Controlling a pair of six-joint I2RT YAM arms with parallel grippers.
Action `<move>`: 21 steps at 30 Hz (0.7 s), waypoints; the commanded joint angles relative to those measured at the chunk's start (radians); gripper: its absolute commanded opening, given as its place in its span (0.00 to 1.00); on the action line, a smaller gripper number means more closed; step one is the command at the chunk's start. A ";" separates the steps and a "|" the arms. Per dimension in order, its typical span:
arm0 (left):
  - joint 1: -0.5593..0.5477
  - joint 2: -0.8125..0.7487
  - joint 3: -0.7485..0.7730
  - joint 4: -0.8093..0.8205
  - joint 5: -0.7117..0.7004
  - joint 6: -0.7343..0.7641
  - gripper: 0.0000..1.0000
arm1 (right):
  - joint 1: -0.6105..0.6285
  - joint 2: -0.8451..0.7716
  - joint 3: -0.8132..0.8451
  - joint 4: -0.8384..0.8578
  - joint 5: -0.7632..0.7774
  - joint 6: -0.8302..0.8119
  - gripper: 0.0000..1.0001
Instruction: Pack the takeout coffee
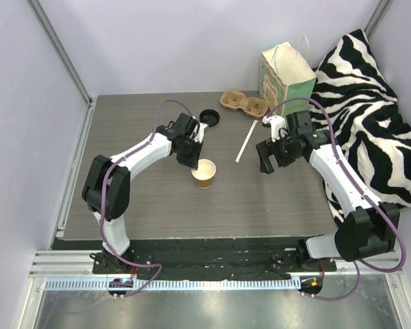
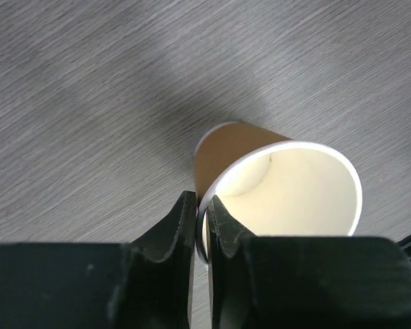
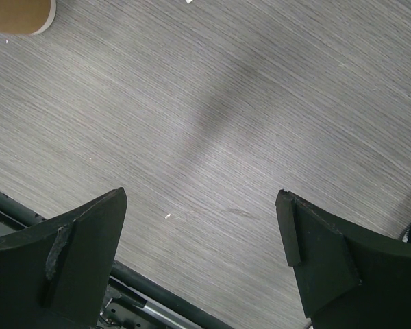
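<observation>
Left end effector [image 2: 200,205] is clenched on the rim of the open cup [image 2: 288,199], upright on the table [image 2: 89,103]. Right end effector [image 3: 200,199] hangs released, empty. Lid [image 1: 209,117] lies well apart.

Rt wrist view: we get only a sliver of the cup [image 3: 17,14], rest cut by the top edge. Left wrist view: its near rim hides behind the left gripper [image 2: 200,204]. Beyond the cup, bag [image 1: 285,72] print too small to read.
</observation>
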 commanded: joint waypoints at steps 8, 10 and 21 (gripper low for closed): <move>-0.032 -0.105 -0.010 0.031 -0.046 0.016 0.46 | 0.001 -0.006 0.020 0.020 -0.012 -0.007 1.00; -0.032 -0.104 0.016 -0.001 -0.055 0.020 0.47 | 0.002 -0.006 0.021 0.019 -0.013 -0.007 1.00; 0.086 -0.012 0.454 -0.164 0.085 0.274 0.75 | 0.002 0.006 0.009 0.028 -0.021 -0.010 1.00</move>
